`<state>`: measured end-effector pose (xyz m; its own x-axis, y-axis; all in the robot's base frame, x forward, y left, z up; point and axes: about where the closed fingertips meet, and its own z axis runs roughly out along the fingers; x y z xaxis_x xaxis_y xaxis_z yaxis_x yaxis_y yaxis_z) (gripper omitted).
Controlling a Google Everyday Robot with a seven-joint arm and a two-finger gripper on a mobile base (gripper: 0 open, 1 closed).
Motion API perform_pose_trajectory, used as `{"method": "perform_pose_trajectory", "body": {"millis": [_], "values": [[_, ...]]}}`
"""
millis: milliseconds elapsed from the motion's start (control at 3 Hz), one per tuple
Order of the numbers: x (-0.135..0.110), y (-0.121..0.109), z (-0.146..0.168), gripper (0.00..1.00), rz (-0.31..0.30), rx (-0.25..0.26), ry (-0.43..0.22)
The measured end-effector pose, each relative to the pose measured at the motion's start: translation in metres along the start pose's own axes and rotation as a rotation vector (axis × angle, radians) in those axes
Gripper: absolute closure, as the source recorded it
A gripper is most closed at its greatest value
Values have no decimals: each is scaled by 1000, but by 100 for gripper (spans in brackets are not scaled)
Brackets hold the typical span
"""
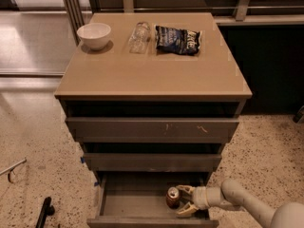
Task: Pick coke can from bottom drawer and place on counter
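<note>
The bottom drawer (pixel 128 204) is pulled open at the bottom of the cabinet. The coke can (pixel 173 197), red with a silver top, stands upright inside it toward the right. My gripper (pixel 183 199) reaches in from the lower right, open, with one finger behind the can and one in front, right beside the can's right side. The tan counter (pixel 152 68) is the cabinet top above.
On the counter stand a white bowl (pixel 94 35) at the back left, a clear plastic bottle (pixel 139 36) lying down, and a dark chip bag (pixel 178 39). Two closed wider drawers (pixel 152 128) sit above the open one. A speckled floor surrounds the cabinet.
</note>
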<state>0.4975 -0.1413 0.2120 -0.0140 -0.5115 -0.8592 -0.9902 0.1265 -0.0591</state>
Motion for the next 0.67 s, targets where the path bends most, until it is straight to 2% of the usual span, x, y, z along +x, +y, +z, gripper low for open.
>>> {"method": "perform_pose_trajectory", "body": {"millis": [667], "values": [[6,-11,25,33,-7,6,-56]]}}
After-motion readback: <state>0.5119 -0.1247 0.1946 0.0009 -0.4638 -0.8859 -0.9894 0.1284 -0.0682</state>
